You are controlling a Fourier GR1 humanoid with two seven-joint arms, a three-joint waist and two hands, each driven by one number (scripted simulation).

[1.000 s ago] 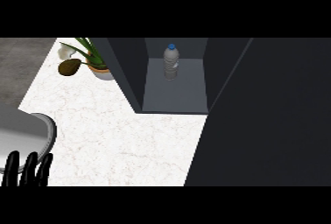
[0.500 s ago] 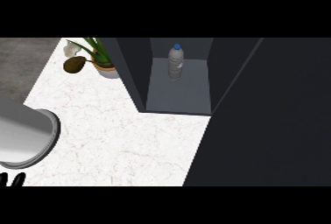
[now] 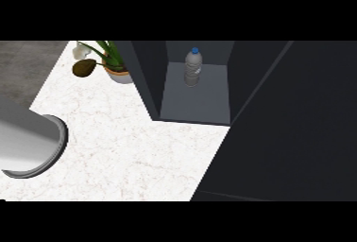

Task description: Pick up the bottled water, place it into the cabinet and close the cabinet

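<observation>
The bottled water stands upright inside the cabinet, on its grey floor and towards the far end, blue cap on top. It is apart from the dark side walls to its left and right. The cabinet is open, and its dark door fills the right side of the view, from far to near.

Neither hand is in sight, so I cannot tell how far either is open or whether it holds anything. A grey cylinder, an object and not my forearm, comes in at the left edge. It is on the white marbled worktop and well apart from the bottle, which lies far and to the right of it.

A potted plant sits on the worktop at the far left, just beside the cabinet's left wall.
</observation>
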